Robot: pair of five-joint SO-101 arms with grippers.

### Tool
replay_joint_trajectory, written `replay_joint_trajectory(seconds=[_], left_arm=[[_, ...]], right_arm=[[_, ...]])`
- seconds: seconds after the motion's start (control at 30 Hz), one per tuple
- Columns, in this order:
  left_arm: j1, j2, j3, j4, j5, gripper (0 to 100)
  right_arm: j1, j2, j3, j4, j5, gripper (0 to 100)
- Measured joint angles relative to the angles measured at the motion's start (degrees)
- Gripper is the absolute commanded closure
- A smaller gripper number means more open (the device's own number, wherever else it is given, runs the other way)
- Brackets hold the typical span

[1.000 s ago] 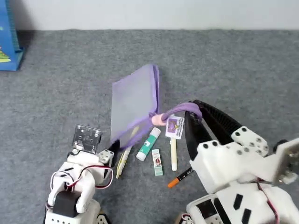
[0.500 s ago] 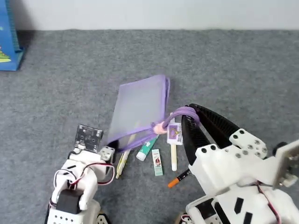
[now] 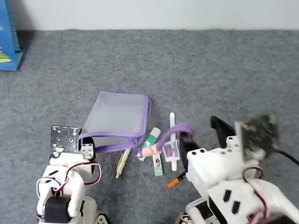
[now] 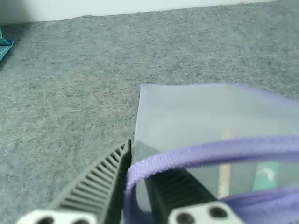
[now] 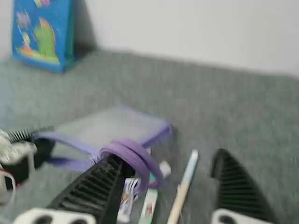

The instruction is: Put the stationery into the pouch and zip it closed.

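The purple see-through pouch [image 3: 117, 119] is held up by one corner over the grey carpeted table [image 3: 219, 70], left of the middle and close to the arms. The left gripper [image 3: 90, 148] sits at the pouch's near left corner. In the left wrist view, its fingers [image 4: 105, 179] are pressed together on the pouch's purple zip edge [image 4: 196, 153] and pinch it.

The right gripper [image 3: 201, 133] is just right of the stationery, with its fingers spread wide apart. In the right wrist view, the pouch's purple strap [image 5: 135, 161] is looped over one finger [image 5: 96, 186], and the other finger [image 5: 233, 186] stands well apart from it with nothing on it. From the high view, the strap [image 3: 180, 131] runs from that finger back toward the pouch's near right corner. A pink charm [image 3: 149, 150] and a small printed tag [image 3: 171, 150] hang along it.

The stationery lies on the carpet outside the pouch, near its near edge:
- A yellow pencil [image 3: 122, 163] lies on the left.
- A green and white glue stick [image 3: 150, 139] touches the pouch's corner.
- A small flat eraser pack [image 3: 158, 164] lies beside the glue stick.
- A white pen [image 3: 172, 133] passes under the strap.
- An orange-tipped marker [image 3: 177, 179] lies nearest the right arm's base.

A blue box [image 3: 7, 39] stands at the far left by the white wall [image 3: 154, 14].
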Motion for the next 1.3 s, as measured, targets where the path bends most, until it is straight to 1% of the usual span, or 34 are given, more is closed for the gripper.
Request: replay_joint_trajectory(seconds=[0.1,0.2,0.3,0.53,0.63,0.77,0.97,1.03,1.17,1.3], left_arm=[[0.0,0.0,-0.44,0.09,0.0,99],[0.0,0.0,-0.44,0.09,0.0,99],[0.0,0.0,-0.97,0.79,0.0,99],[0.09,0.0,-7.38,6.59,0.62,99],[0.0,0.0,-8.0,6.95,0.62,99],[0.0,0.0,-8.0,6.95,0.62,99],[-1.05,0.0,-8.0,6.95,0.7,99],[-2.29,0.09,-8.62,6.95,1.67,99],[-2.9,0.09,-10.73,6.95,2.37,99],[-2.29,0.09,-10.81,6.95,2.37,99]], right_arm=[[0.0,2.02,0.0,4.04,0.0,73.5],[0.0,4.4,0.0,6.24,0.0,74.0],[0.0,7.3,0.79,6.33,-0.18,73.9],[-0.26,17.67,8.7,6.42,-2.11,73.8],[-0.18,20.22,9.49,6.42,-2.11,73.8],[-0.26,20.31,9.49,6.42,-2.11,74.2],[0.53,20.57,12.22,6.15,0.35,74.2],[2.81,22.59,14.77,4.4,0.79,74.3],[8.79,29.89,18.02,-3.34,2.73,74.3],[11.6,38.77,18.46,-11.34,4.4,74.3]])
